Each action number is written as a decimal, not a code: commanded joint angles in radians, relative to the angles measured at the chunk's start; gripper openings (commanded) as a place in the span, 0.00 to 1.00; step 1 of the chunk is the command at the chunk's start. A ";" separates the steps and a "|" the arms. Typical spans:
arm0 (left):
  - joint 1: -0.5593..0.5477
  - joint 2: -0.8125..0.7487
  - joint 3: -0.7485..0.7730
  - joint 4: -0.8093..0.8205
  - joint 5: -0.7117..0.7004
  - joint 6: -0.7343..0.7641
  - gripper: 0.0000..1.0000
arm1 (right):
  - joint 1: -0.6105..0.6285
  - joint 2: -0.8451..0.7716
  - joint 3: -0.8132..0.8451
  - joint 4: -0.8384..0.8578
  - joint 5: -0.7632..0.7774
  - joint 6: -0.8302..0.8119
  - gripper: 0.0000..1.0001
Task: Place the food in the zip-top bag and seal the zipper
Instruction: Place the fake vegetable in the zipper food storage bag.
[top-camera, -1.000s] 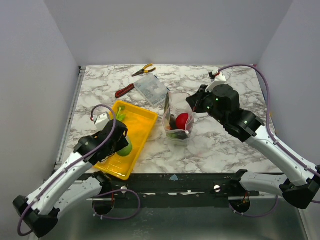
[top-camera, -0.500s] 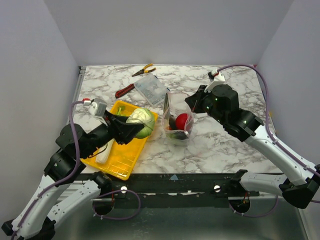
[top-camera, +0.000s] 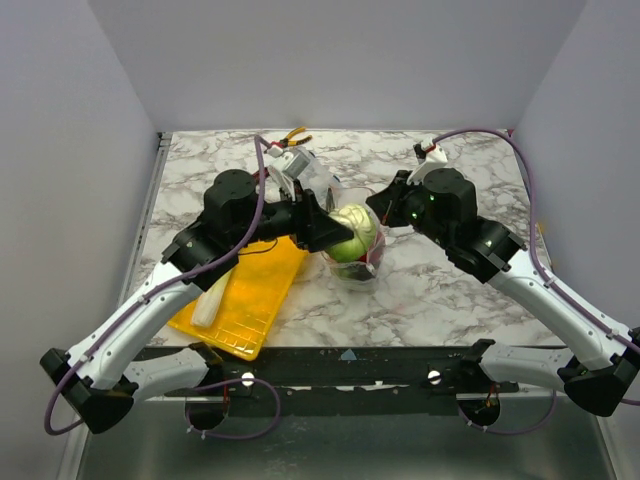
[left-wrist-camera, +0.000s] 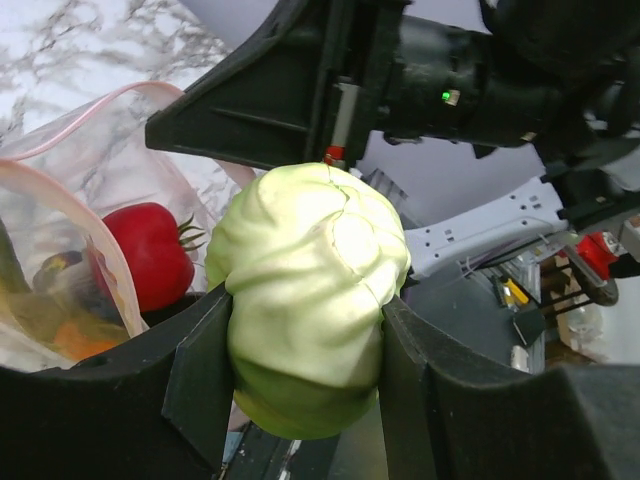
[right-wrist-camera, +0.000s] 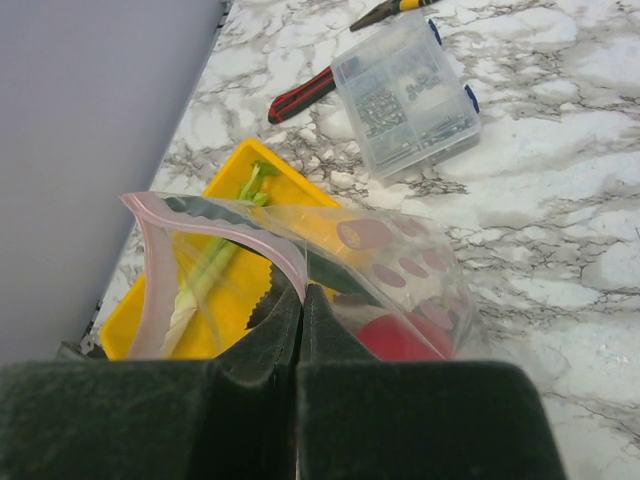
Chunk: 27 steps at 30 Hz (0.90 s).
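My left gripper (top-camera: 345, 235) is shut on the round green cabbage (top-camera: 357, 231) and holds it right at the open mouth of the clear zip-top bag (top-camera: 347, 273). The left wrist view shows the cabbage (left-wrist-camera: 310, 290) clamped between both fingers (left-wrist-camera: 200, 375), with the red tomato (left-wrist-camera: 150, 255) and darker food in the bag below. My right gripper (right-wrist-camera: 300, 300) is shut on the bag's pink zipper (right-wrist-camera: 230, 225) edge and holds the mouth up. It also shows in the top view (top-camera: 385, 215). A white-green leek (top-camera: 205, 305) lies in the yellow tray (top-camera: 255, 300).
A rigid clear box (right-wrist-camera: 405, 95) lies behind the bag, with a red and black utility knife to its left and yellow-handled pliers (top-camera: 292, 135) at the back. The tray sits left of the bag. My left arm stretches over the tray.
My left gripper has lifted the cabbage out of the tray and carried it right to the bag's mouth. My right gripper has kept its hold on the bag's edge.
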 joint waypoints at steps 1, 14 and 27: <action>-0.066 0.070 0.121 -0.143 -0.231 0.057 0.20 | 0.004 -0.013 -0.003 0.024 -0.024 0.014 0.01; -0.072 0.129 0.106 -0.138 -0.380 0.015 0.66 | 0.004 -0.014 -0.003 0.032 -0.032 0.019 0.01; -0.074 0.098 0.245 -0.351 -0.473 0.083 0.92 | 0.004 -0.023 -0.015 0.024 -0.010 0.015 0.01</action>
